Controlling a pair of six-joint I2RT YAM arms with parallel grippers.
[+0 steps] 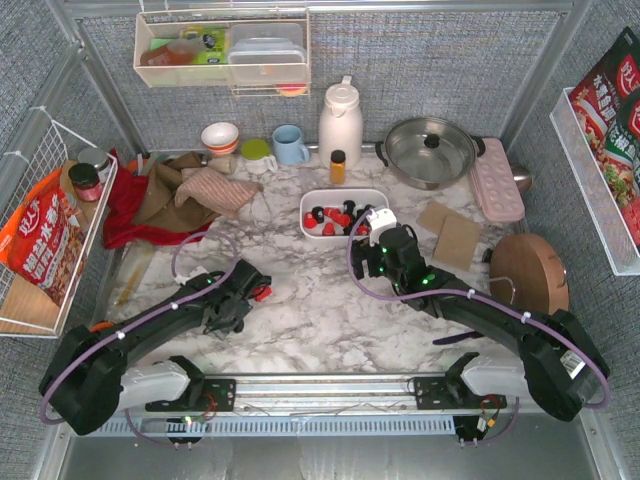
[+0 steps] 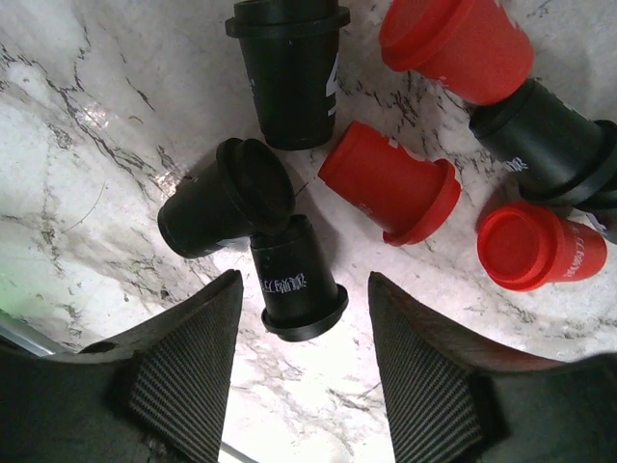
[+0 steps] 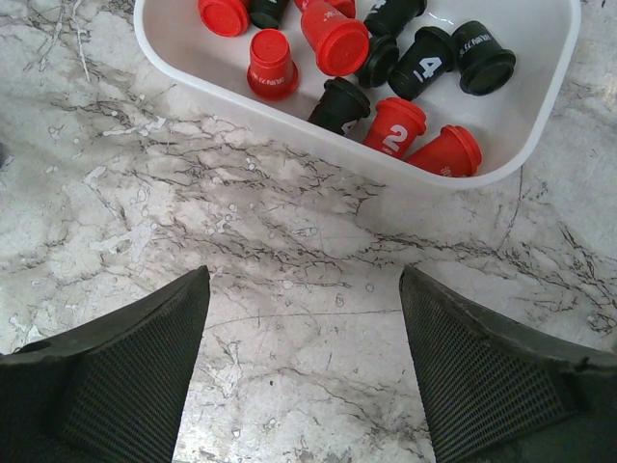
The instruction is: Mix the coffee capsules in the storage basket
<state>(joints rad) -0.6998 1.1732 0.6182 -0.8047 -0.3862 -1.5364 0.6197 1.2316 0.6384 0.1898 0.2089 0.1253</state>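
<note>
Currently the coffee capsules (image 3: 393,125) sit in two groups. One batch, red and black mixed, lies in the white storage basket (image 3: 545,96). The basket stands toward the back of the marble table (image 1: 320,310), in front of a white thermos jug (image 1: 340,120) and a small amber bottle (image 1: 338,165). Some carry white numerals — a red one shows a 2, a black one a 4. The right end effector (image 3: 304,280) hovers just on the near side of the basket over bare marble, its jaws spread wide and grasping nothing.

The other batch lies loose on the table under the left arm, apart from the basket and nearer the arm bases. The left wrist view shows at least four black and three red, most on their sides, several touching. The left end effector (image 2: 304,289) is released — its jaws stand either side of a black capsule (image 2: 297,280), with a gap on each side, so nothing is gripped. That capsule touches another black one (image 2: 227,198) behind it. From above, only one red capsule (image 1: 262,293) peeks out beside the left end effector.

A pink moulded tray (image 1: 497,180) and a lidded steel pan (image 1: 430,150) stand at the back right.
</note>
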